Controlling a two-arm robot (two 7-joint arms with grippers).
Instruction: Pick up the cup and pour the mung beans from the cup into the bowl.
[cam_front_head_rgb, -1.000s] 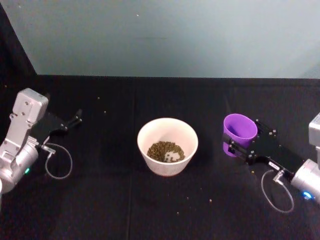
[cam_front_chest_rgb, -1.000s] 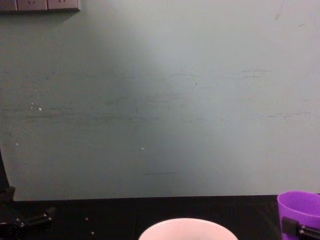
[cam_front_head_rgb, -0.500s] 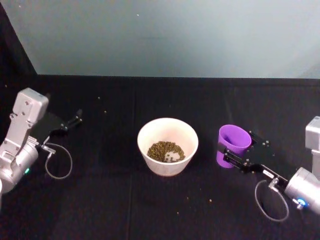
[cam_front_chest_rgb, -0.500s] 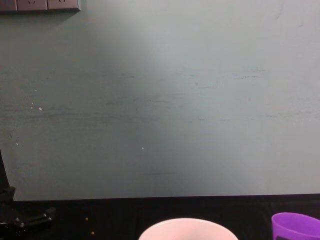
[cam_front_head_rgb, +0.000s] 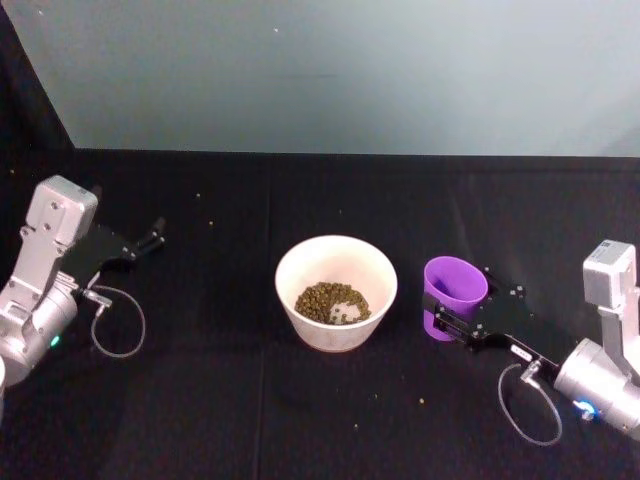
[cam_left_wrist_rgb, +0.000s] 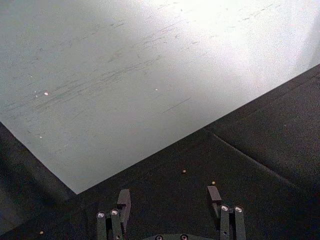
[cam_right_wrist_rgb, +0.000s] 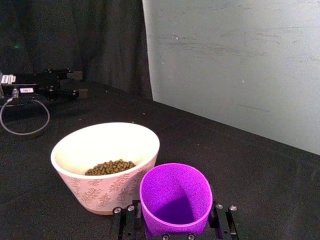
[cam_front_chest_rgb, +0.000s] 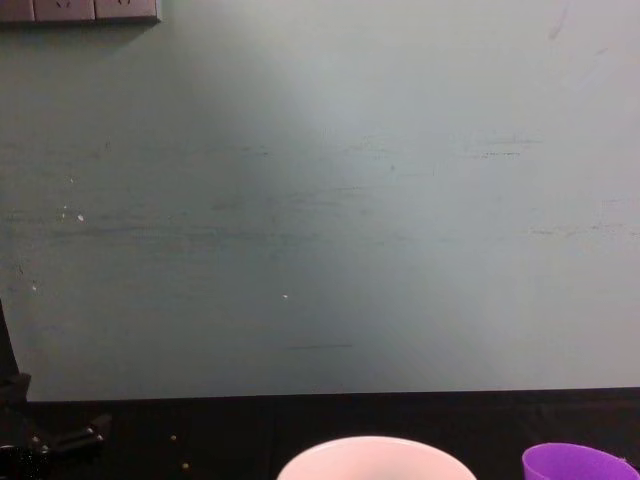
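Observation:
The pale bowl stands mid-table with mung beans heaped in its bottom. Just to its right the purple cup is upright, and my right gripper is shut on it, one finger on each side. In the right wrist view the cup shows a bare purple inside, close beside the bowl and its beans. The chest view catches the bowl's rim and the cup's rim. My left gripper rests open at the far left, its fingers spread over the cloth.
A few stray beans lie on the black cloth in front of the bowl, and others lie near the left gripper. A grey-green wall closes the table's far edge. Cable loops hang from both wrists.
My right gripper has carried the cup lower, leftward and a little nearer, closer to the bowl. The left arm and the bowl have stayed put.

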